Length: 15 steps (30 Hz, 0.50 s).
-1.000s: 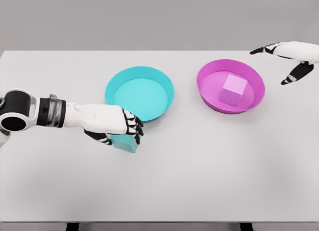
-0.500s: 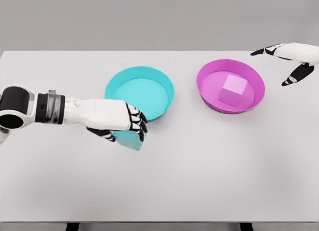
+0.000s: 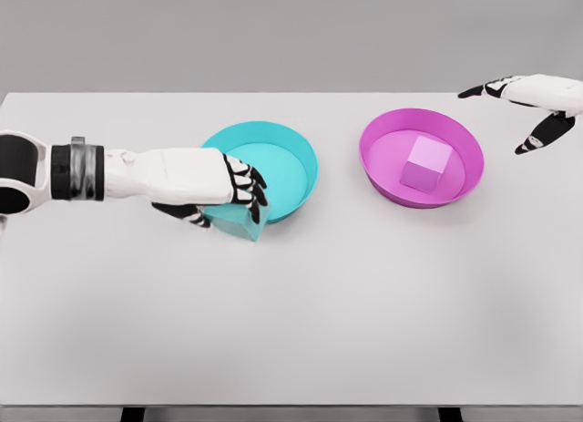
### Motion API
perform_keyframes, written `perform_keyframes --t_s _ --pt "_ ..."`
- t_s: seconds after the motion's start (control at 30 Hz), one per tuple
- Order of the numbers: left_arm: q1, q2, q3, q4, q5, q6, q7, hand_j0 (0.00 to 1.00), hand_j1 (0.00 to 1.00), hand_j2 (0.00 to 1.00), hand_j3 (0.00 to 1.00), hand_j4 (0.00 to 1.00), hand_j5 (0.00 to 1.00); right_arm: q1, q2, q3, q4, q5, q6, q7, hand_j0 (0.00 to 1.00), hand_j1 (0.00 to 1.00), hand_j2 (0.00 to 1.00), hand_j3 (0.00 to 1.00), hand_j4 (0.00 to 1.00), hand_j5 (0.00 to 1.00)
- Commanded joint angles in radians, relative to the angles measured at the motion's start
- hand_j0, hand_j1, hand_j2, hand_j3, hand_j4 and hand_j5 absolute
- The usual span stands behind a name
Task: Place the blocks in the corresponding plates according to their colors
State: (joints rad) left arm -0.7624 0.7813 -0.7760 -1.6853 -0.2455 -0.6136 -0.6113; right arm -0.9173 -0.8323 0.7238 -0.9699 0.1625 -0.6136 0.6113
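Now left hand (image 3: 214, 190) fingers clamped on cyan block (image 3: 235, 221), block at near-left rim of cyan plate (image 3: 296, 153); plate centre lies up-right of block; right hand (image 3: 533, 108) fingers spread, empty, beyond pink plate (image 3: 387, 130).

Teal block (image 3: 235, 223) at teal plate's (image 3: 291, 153) rim

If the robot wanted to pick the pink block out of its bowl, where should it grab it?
Probably from straight above, pinching two opposite flat sides of the pink block. It sits loose in the middle of the pink plate, whose raised rim would block fingers coming in sideways. The right hand, open beside the plate, is nearest.
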Motion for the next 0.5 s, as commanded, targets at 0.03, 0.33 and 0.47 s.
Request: perform_keyframes --t_s 0.03,0.33,0.47 --pt "-0.005 -0.028 0.014 0.044 0.005 0.003 0.000 0.63 0.63 0.63 0.63 0.63 0.63 0.002 -0.001 -0.001 0.003 -0.006 0.003 0.000 1.00 1.00 1.00 1.00 1.00 1.00" --pt "-0.009 -0.131 0.060 0.203 0.000 0.003 0.000 0.63 0.63 0.63 0.63 0.63 0.63 0.002 -0.005 -0.004 0.005 -0.008 0.003 0.000 1.00 1.00 1.00 1.00 1.00 1.00" --pt "-0.012 -0.201 0.095 0.314 -0.003 0.003 0.000 0.63 0.63 0.63 0.63 0.63 0.63 0.000 -0.005 -0.004 0.005 -0.008 0.003 0.000 1.00 1.00 1.00 1.00 1.00 1.00"
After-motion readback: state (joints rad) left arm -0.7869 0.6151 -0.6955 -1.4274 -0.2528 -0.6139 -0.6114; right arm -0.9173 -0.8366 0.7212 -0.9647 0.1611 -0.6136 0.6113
